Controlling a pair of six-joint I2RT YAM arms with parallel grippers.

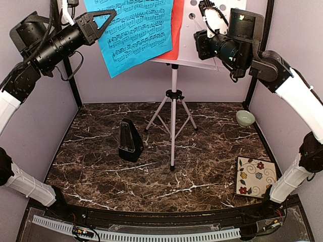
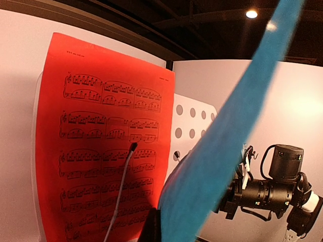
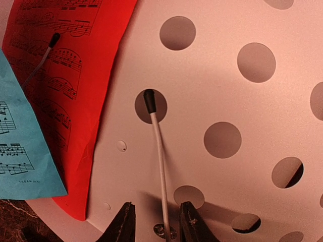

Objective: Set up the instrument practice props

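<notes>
And the right claw (image 3: 159, 224) straddles the white retainer wire (image 3: 160, 161), jaws apart, not yet pinching — best to close squarely and ease it off the perforated desk (image 3: 227, 91) just ahead, so the left claw (image 1: 107, 16), clenched on the blue page (image 1: 136, 35), can slip it in beside the red page (image 3: 75, 75) — gently.

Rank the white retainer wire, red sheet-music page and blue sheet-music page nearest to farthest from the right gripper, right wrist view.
From the right gripper:
1. white retainer wire, between its fingers.
2. red sheet-music page, to the left.
3. blue sheet-music page, far left edge.
</notes>
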